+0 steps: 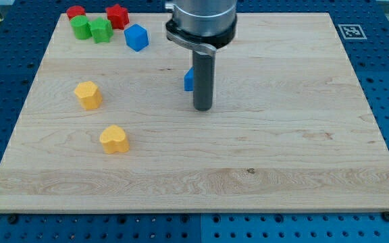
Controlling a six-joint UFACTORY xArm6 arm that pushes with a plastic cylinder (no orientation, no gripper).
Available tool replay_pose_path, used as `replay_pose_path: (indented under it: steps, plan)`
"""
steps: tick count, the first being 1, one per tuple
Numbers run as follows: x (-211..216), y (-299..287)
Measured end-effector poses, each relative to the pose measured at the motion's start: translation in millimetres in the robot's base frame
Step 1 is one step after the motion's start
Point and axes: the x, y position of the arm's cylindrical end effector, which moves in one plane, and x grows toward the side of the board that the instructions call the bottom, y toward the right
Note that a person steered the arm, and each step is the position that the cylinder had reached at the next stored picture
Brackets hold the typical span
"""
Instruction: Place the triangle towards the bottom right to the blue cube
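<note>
A blue cube [136,37] sits near the view's top left of the wooden board [282,148]. A second blue block [189,79], probably the triangle, is mostly hidden behind my rod, so its shape is unclear. My tip [202,107] rests on the board just right of and slightly below this blue block, touching or nearly touching it. The half-hidden block lies to the lower right of the blue cube, about a hand's width away.
At the top left stand a red block [76,12], a red star-like block [117,15] and two green blocks [81,28] [101,30]. A yellow block [88,94] and a yellow heart-like block [114,139] lie at the left.
</note>
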Motion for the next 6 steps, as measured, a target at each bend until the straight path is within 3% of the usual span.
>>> replay_pose_path:
  steps: [2, 4, 6]
  plan:
    - [-11.8, -8.5]
    - [-70.0, -35.7]
    - [-81.4, -33.4]
